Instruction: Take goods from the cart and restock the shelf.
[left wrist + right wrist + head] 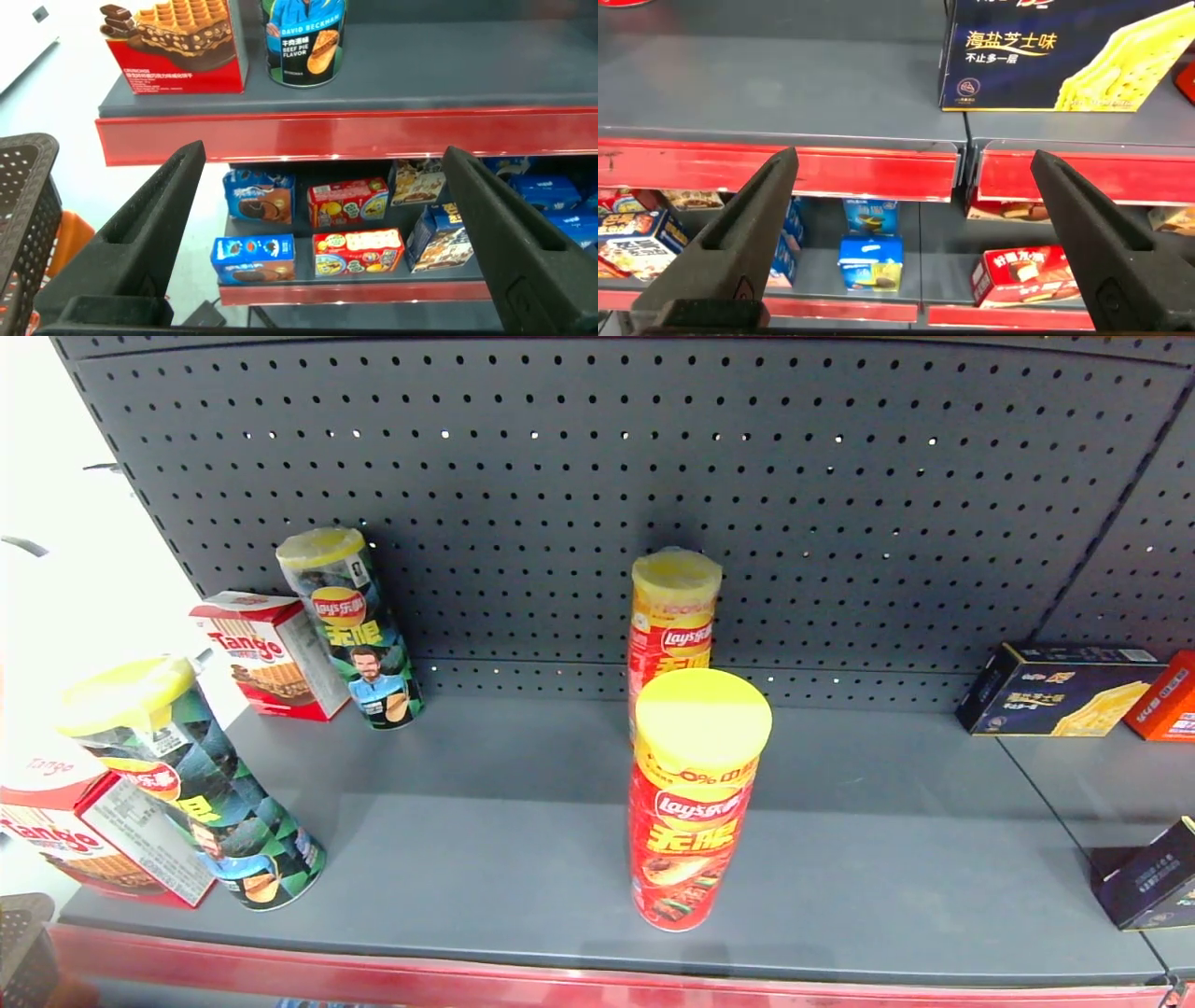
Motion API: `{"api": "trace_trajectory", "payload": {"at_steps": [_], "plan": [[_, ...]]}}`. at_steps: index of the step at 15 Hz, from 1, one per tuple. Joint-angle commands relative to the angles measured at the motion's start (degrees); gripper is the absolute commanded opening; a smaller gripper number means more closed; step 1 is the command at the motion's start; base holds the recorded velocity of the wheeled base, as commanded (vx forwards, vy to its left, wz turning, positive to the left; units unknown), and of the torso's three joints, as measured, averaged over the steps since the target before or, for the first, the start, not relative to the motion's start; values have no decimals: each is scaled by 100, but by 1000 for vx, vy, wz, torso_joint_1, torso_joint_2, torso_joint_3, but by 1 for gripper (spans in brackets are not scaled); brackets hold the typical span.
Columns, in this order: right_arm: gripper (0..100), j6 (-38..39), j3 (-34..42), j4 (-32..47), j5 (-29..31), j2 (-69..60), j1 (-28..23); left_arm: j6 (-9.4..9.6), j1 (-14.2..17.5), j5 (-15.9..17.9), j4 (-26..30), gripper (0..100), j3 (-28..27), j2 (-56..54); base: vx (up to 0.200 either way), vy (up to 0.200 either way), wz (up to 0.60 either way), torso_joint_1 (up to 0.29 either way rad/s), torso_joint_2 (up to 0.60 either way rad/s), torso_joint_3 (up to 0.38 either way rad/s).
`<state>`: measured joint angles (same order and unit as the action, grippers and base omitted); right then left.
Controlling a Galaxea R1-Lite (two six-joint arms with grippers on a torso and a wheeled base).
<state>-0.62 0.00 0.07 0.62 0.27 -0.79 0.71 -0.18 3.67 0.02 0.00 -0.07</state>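
Black and perforated, a basket (23,215) is seen off the left end of the grey metal shelf (523,840). The shelf is backed by a pegboard panel (653,448) and edged in front by a red strip (373,978).

At the front left corner a red-and-white wafer box (84,845) is set, with a green crisp can (201,793) just beside it. At the back left a second wafer box (271,653) and a second green can (355,630) are placed side by side.

The left gripper (322,154) is held before the front left edge, its fingers spread wide with nothing between them. Biscuit boxes (350,252) are visible on the lower shelf beyond it.

Near the middle, a red crisp can (695,803) is stood towards the front edge, with a rear red can (672,607) directly behind it by the panel.

At the back right a dark blue box (1064,691) is laid beside an orange box (1167,709). A dark carton (1148,887) is seen at the front right.

The right gripper (915,159) is held before the front edge below the dark blue box, likewise wide open and empty.
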Motion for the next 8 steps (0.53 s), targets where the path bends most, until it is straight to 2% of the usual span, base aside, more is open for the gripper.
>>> {"api": "trace_trajectory", "payload": {"at_steps": [1,3,8], "plan": [[100,9,0,1,-1,17,0,-9,1,2,-2,100,0,7,0,0,0,0,0,0],[100,9,0,1,-1,8,0,17,1,29,-2,100,0,7,0,0,-600,2,-2,5],[100,9,0,1,-1,8,0,-9,1,11,-2,100,0,7,0,0,0,0,0,0]]}}
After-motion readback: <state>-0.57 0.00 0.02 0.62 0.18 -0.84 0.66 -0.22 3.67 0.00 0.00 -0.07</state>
